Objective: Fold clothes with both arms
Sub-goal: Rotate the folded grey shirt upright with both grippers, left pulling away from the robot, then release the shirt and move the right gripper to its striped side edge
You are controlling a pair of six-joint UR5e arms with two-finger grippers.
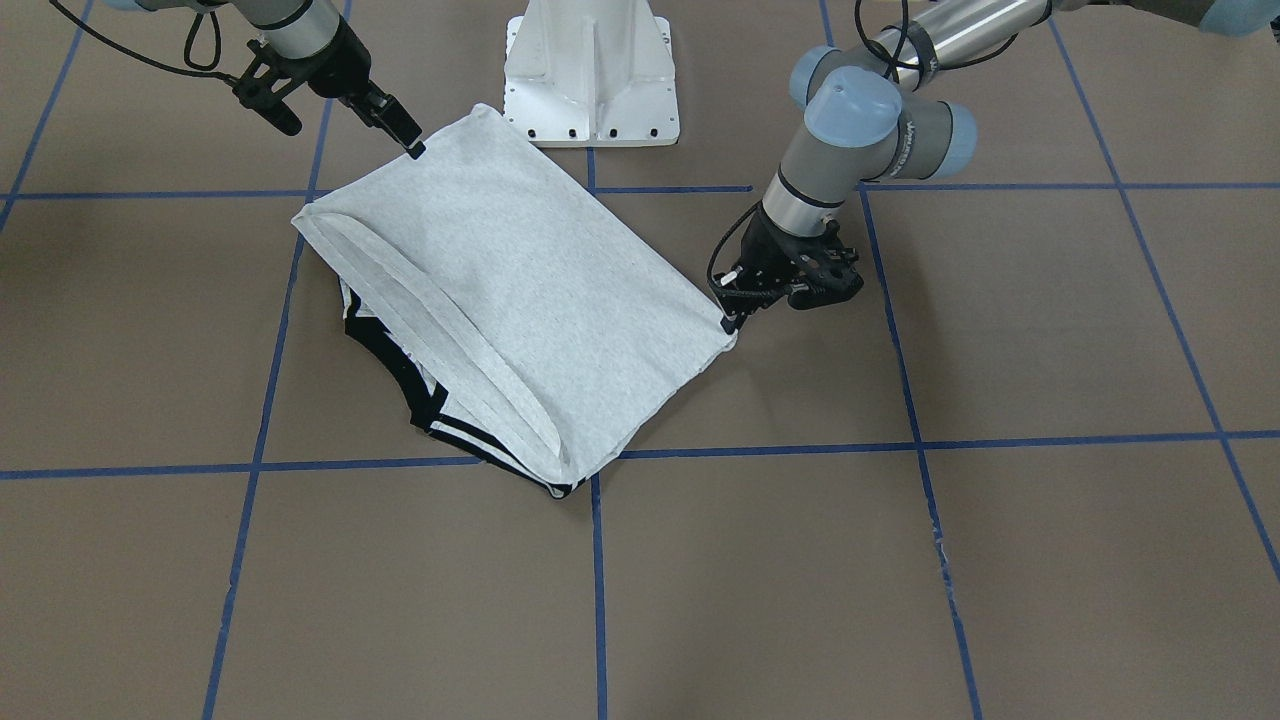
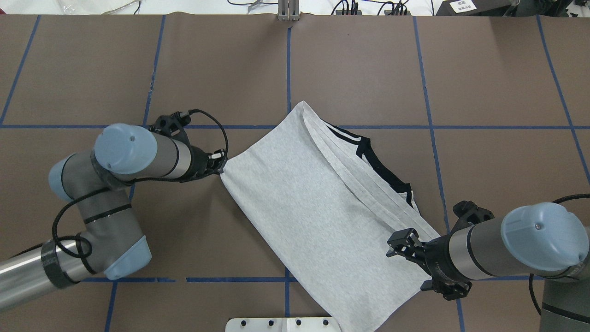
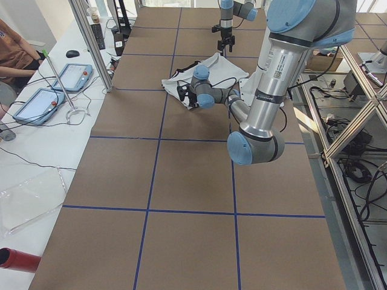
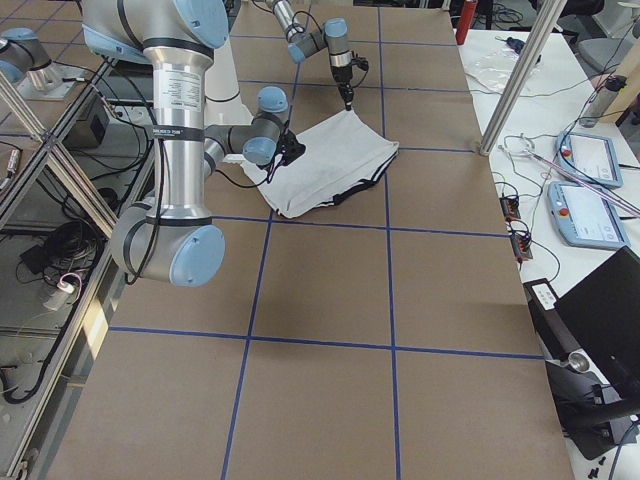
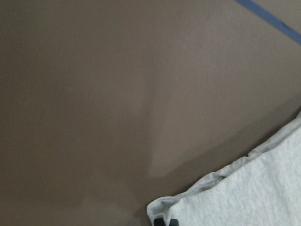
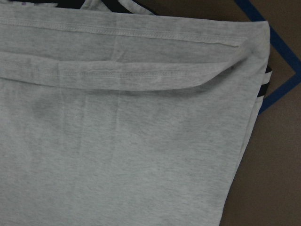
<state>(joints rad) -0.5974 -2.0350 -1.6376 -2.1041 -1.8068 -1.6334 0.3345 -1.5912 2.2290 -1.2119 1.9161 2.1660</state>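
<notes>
The grey T-shirt (image 1: 540, 270) lies folded in half and slanted on the table, plain side up, so the print is hidden. Its black collar and stripes (image 2: 382, 166) stick out under the hem. My left gripper (image 2: 221, 167) is shut on the shirt's corner, low at the table. The left wrist view shows that corner (image 5: 197, 200) pinched between the black fingertips (image 5: 164, 221). My right gripper (image 1: 413, 148) has its tips above the shirt's opposite edge and is wide open there. The right wrist view shows mostly cloth (image 6: 141, 141), no fingers.
The white pedestal base (image 1: 590, 70) stands just behind the shirt. Brown table (image 2: 138, 60) with blue tape lines (image 2: 289, 60) all round. Tablets and cables (image 3: 57, 84) lie on a side bench beyond the table's far edge.
</notes>
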